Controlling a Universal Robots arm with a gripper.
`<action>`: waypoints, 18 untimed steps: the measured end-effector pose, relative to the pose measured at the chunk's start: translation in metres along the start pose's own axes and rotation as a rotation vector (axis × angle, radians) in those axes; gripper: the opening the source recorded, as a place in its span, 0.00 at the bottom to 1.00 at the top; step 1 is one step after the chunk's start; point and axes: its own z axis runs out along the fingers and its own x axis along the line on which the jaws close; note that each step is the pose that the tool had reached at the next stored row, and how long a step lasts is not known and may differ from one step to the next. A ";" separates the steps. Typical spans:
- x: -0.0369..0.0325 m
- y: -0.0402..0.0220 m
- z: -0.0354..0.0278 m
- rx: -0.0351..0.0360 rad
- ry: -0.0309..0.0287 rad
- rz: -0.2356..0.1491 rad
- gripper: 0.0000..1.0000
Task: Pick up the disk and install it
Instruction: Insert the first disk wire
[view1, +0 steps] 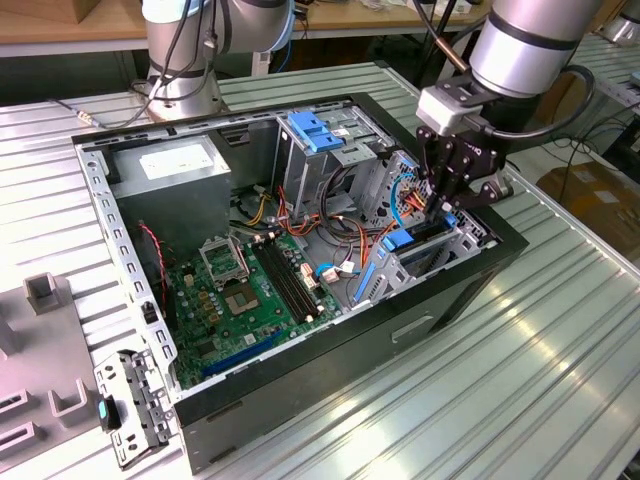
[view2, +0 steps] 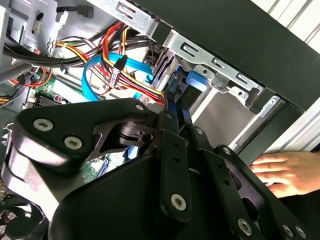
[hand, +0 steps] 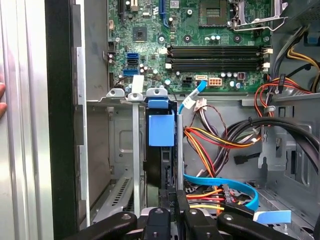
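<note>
My pincer (view1: 447, 205) was clenched on the disk (hand: 161, 150), standing edgewise in the metal bay (view1: 440, 250) at the case's (view1: 330, 345) three o'clock. Install step: probably nearly seated. Beyond lay cables (hand: 220, 137), then motherboard (hand: 200, 45).

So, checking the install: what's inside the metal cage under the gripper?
The disk stands on edge in the cage, blue rail showing. The gripper covers its near end.
</note>
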 end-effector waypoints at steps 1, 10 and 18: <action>0.0003 0.0002 0.0002 0.0000 0.0000 0.000 0.17; 0.0009 0.0011 0.0033 0.0000 0.0000 0.000 0.17; 0.0010 0.0012 0.0068 0.0000 0.0000 0.000 0.17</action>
